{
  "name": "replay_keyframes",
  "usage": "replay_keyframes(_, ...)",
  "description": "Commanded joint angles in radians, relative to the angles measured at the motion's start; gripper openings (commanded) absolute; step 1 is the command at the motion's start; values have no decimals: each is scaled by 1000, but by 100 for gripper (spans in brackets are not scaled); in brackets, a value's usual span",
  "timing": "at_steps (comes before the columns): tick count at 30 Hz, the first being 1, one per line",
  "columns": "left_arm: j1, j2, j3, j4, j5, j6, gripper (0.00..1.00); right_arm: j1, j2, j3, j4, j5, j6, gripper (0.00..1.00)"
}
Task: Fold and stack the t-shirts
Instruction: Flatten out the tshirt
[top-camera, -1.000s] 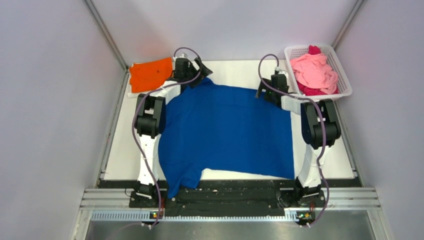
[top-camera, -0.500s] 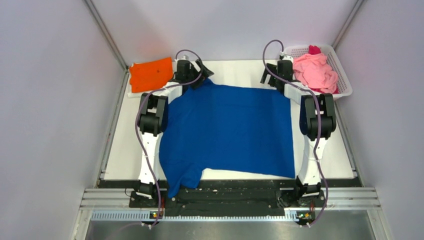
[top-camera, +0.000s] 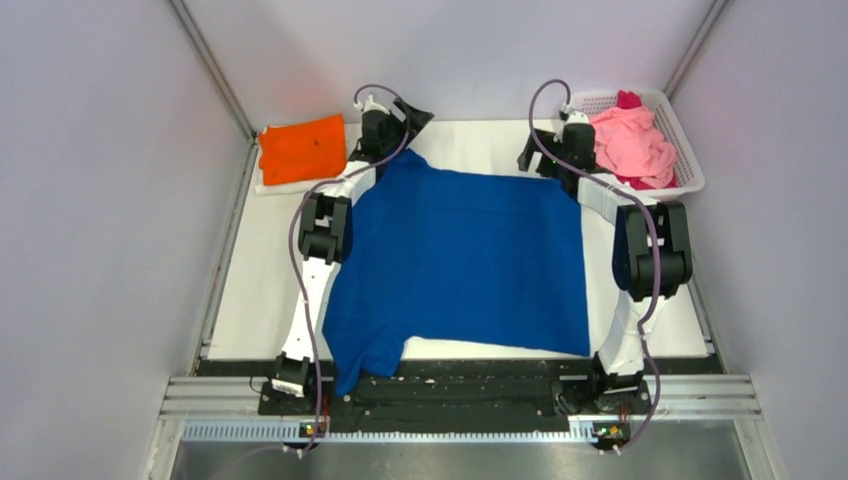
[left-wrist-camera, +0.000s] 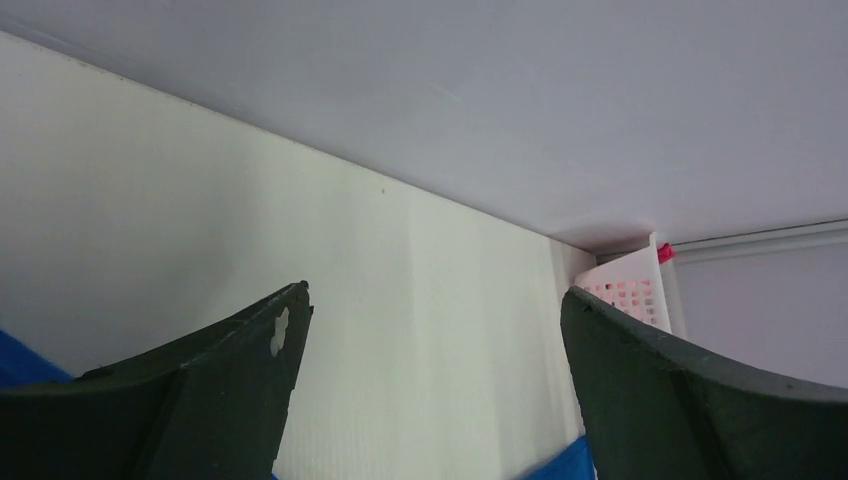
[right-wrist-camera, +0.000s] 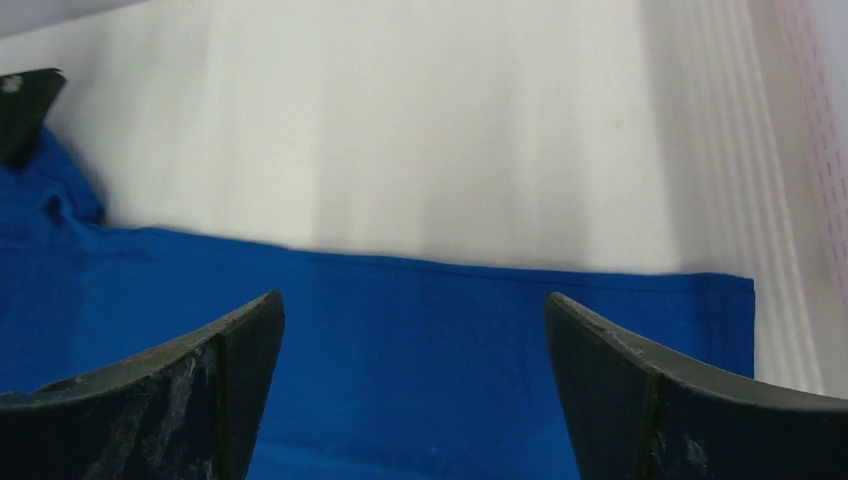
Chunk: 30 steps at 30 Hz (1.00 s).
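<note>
A royal-blue t-shirt (top-camera: 460, 260) lies spread flat over the table, plain side up, one sleeve hanging over the near edge. My left gripper (top-camera: 400, 118) is open and empty above its far left corner; in the left wrist view (left-wrist-camera: 432, 300) only slivers of blue show at the bottom. My right gripper (top-camera: 545, 158) is open and empty just above the shirt's far right corner; its wrist view (right-wrist-camera: 415, 305) shows the blue hem (right-wrist-camera: 480, 275) between the fingers. A folded orange t-shirt (top-camera: 300, 148) lies at the far left. Pink and magenta t-shirts (top-camera: 630, 145) fill the basket.
The white mesh basket (top-camera: 690, 170) stands at the far right corner, and its wall shows in the left wrist view (left-wrist-camera: 630, 290). Grey enclosure walls close in left, right and back. The black rail (top-camera: 460, 385) runs along the near edge.
Both arms stretched farther toward the back edge. The left gripper moved right and away, off the shirt's corner. The right gripper moved up to the far right corner. The shirt lies still.
</note>
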Motion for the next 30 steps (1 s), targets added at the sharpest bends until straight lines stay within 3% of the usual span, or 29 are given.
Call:
replay_keyframes(1,-4,-3,91,96,13,-11,99,7,-81,-12,61,-57,-10,99)
replay_keyframes(4,-4,-119,-12,46,-2,103,99,22,-82,-17,57,-76,-25,99)
replay_keyframes(8,-8,-350,-293,52,-40,207,99,55,-85,-31,43,-53,-45,99)
replay_keyframes(11,-10,-485,-501,86,-111,223,99,69,-104,-85,65,-16,-3,99)
replay_keyframes(15,-9,-551,-658,91,-147,210,99,83,-144,-182,121,-13,41,99)
replay_keyframes(30,-18,-461,-571,-179,-292,150,99,106,-191,-264,102,5,49,99)
